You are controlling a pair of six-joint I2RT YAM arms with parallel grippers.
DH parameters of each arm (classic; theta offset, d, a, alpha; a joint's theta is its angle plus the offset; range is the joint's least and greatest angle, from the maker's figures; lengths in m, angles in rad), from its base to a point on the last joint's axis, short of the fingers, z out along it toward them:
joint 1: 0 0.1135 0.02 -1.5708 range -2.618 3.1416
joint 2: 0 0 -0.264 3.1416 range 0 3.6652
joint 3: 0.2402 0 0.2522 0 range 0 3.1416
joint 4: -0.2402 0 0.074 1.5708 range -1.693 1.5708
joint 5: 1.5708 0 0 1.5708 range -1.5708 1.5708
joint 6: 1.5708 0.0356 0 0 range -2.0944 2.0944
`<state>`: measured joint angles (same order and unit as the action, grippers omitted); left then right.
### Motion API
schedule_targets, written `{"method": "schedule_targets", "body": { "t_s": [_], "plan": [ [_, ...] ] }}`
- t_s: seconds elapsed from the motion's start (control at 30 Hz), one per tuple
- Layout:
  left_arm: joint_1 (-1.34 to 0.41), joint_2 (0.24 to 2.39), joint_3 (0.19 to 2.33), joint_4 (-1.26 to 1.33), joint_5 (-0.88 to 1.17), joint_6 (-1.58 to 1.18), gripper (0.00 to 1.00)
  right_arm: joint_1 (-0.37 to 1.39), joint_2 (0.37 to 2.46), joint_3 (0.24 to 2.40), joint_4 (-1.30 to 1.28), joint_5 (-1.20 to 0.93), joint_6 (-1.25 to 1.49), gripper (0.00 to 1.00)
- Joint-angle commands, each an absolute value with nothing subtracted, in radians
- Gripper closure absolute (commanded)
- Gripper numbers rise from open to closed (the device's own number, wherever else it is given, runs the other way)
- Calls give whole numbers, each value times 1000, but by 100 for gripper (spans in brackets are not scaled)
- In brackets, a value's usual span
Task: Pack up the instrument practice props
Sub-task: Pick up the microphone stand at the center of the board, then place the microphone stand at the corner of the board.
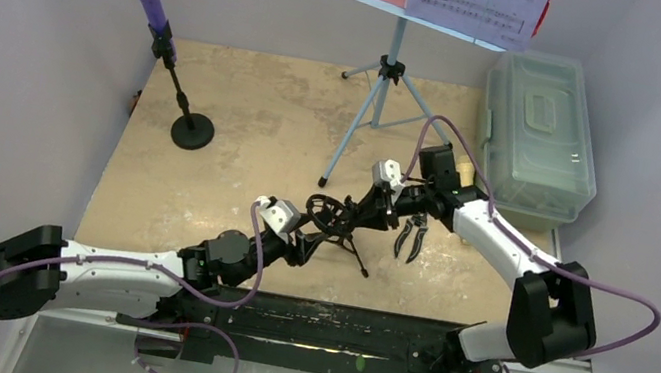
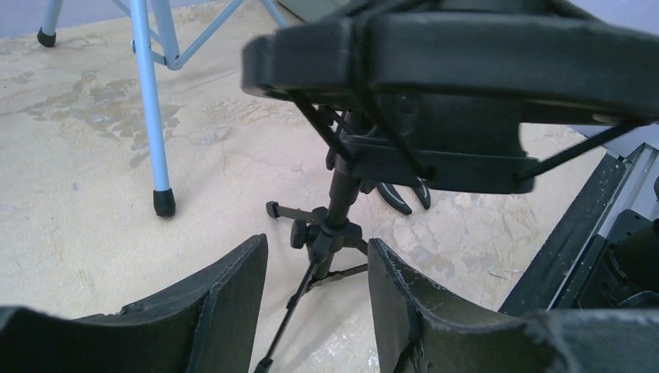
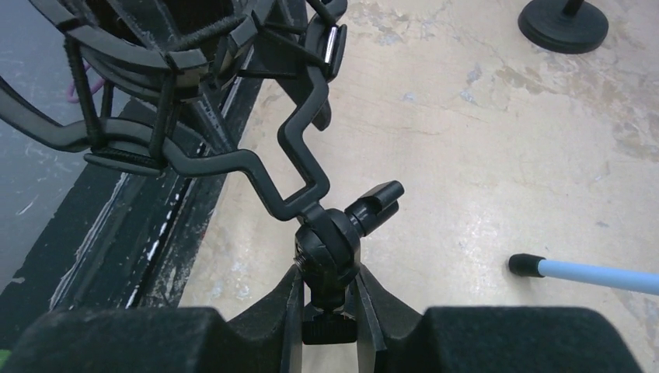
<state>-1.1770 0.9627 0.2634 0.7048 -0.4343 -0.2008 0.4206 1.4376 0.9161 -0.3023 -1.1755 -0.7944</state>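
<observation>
step: packing black mic tripod (image 3: 326,242) | right gripper (image 3: 328,301) clamped on its swivel joint | left gripper (image 2: 317,244) jaws apart near stem | next: probably steady lift, legs folded

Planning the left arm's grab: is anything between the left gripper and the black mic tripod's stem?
Nothing visible. The black mic tripod stands straight beyond the left gripper, fingers open, only table between; its shock mount hangs above.

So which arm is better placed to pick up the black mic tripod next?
Right, I'd say. The right fingers sit closed on the tripod at its swivel joint, under the mic cradle. The left fingers stand open, short of its stem, holding nothing.
</observation>
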Motion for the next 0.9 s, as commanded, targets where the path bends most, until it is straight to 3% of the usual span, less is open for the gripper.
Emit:
{"method": "schedule_targets", "body": {
  "t_s": [0.0, 0.6, 0.87],
  "plan": [
    [-1171, 939, 251, 697, -434, -210, 51, 405, 1381, 973, -421, -1248, -902, 100],
    [-1170, 916, 259, 672, -443, -196, 51, 91, 1233, 976, -362, -1190, -741, 100],
    [-1171, 890, 248, 663, -449, -193, 51, 13, 1201, 920, -187, -1082, -589, 100]
  ]
}}
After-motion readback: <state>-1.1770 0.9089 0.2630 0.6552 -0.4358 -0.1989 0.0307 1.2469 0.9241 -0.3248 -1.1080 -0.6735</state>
